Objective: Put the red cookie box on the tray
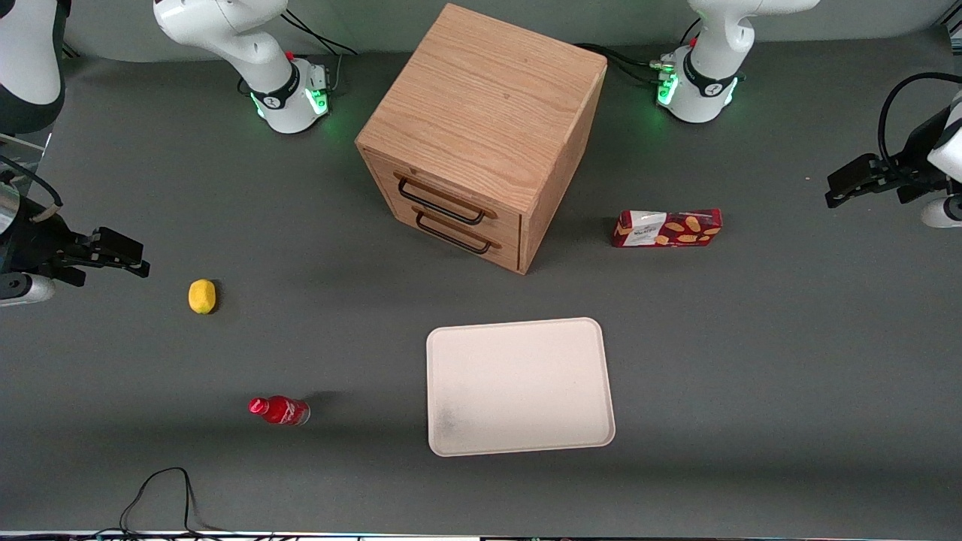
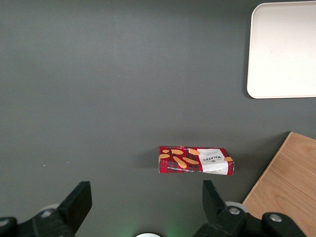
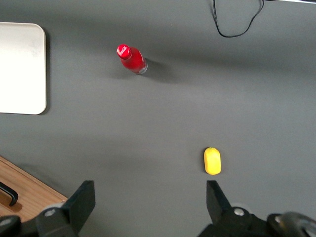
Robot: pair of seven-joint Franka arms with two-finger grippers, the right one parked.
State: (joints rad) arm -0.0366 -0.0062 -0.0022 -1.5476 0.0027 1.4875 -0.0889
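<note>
The red cookie box (image 1: 667, 228) lies flat on the grey table beside the wooden cabinet, its white label and cookie pictures facing up. The cream-white tray (image 1: 518, 387) rests bare, nearer the front camera than the box. My left gripper (image 1: 853, 180) hovers high at the working arm's end of the table, well away from the box. In the left wrist view the gripper (image 2: 145, 202) is open, nothing between its fingers, with the red cookie box (image 2: 196, 160) lying just ahead of them and a corner of the tray (image 2: 284, 49) farther off.
A wooden two-drawer cabinet (image 1: 485, 135) stands mid-table, farther from the front camera than the tray. A small red bottle (image 1: 279, 410) and a yellow lemon (image 1: 201, 296) lie toward the parked arm's end. A black cable (image 1: 161, 496) loops at the table's front edge.
</note>
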